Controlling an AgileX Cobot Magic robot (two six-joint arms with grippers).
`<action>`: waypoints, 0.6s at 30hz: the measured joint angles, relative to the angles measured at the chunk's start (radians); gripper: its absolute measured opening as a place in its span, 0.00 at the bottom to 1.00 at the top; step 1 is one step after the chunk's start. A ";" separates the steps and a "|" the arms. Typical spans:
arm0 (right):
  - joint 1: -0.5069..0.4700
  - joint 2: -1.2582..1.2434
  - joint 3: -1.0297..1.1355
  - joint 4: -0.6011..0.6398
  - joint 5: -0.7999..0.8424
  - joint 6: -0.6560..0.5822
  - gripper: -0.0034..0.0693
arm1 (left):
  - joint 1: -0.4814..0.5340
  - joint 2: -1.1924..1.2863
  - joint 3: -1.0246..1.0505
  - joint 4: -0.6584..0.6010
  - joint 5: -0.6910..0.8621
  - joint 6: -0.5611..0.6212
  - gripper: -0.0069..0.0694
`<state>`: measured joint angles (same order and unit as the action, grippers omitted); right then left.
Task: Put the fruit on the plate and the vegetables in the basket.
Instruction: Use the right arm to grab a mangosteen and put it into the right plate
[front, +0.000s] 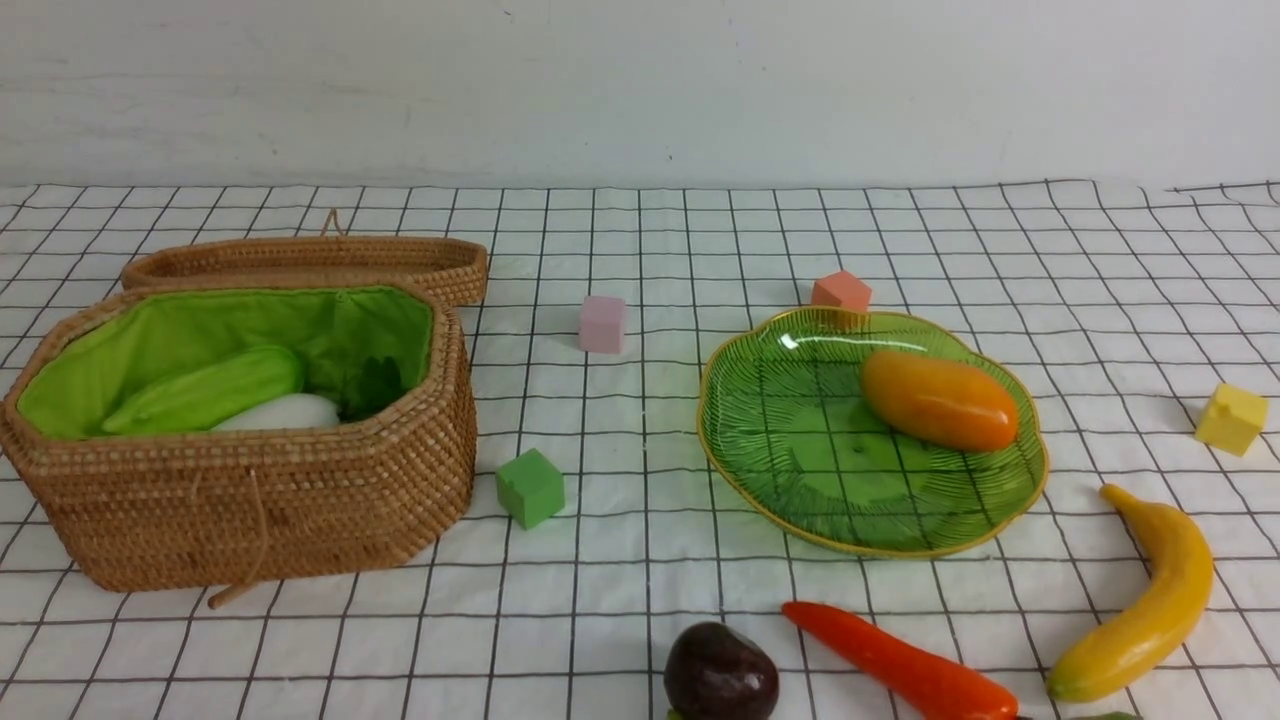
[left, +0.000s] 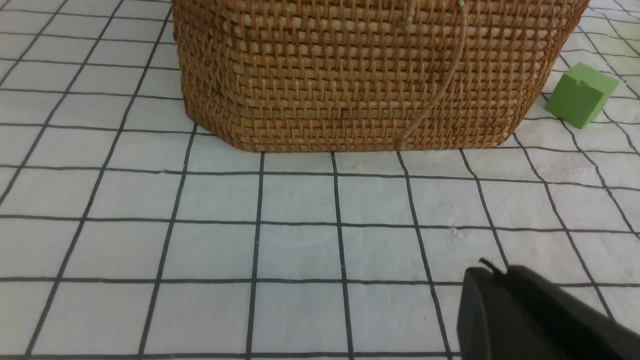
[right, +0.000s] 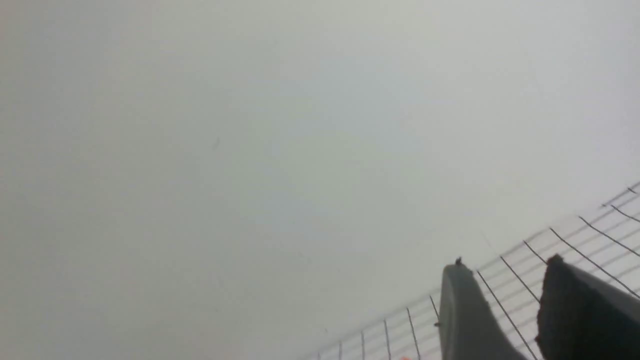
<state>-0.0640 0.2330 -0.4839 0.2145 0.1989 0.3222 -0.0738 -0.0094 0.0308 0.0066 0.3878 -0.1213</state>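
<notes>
The wicker basket (front: 300, 500) at the left holds a light green ridged vegetable (front: 205, 390) and a white radish (front: 280, 412). On the green plate (front: 800, 450) lies the mango (front: 940, 400). Near the front edge rest the purple fruit (front: 720, 675), the red chili pepper and the banana (front: 1150, 600). Neither gripper shows in the front view. My left gripper (left: 492, 272) is shut and empty, low over the cloth in front of the basket (left: 370, 75) wall. My right gripper (right: 505, 267) is open with nothing between its fingers, aimed at the white wall.
The flat wicker lid (front: 310, 262) leans behind the basket. Foam cubes are scattered on the checked cloth: pink (front: 602, 324), orange (front: 841, 292) behind the plate, green (front: 530, 487) beside the basket, yellow (front: 1231, 419) at the far right.
</notes>
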 joint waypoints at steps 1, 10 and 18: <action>0.000 0.010 -0.022 -0.007 0.012 -0.005 0.38 | 0.000 0.000 0.000 0.000 0.000 0.000 0.13; 0.060 0.400 -0.223 0.043 0.439 -0.297 0.38 | 0.000 0.000 0.000 0.000 0.000 0.000 0.14; 0.303 0.731 -0.297 0.358 0.592 -0.695 0.42 | 0.000 0.000 0.000 0.000 0.000 0.000 0.15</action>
<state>0.2385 0.9643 -0.7805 0.5726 0.7905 -0.3730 -0.0738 -0.0094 0.0308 0.0066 0.3878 -0.1213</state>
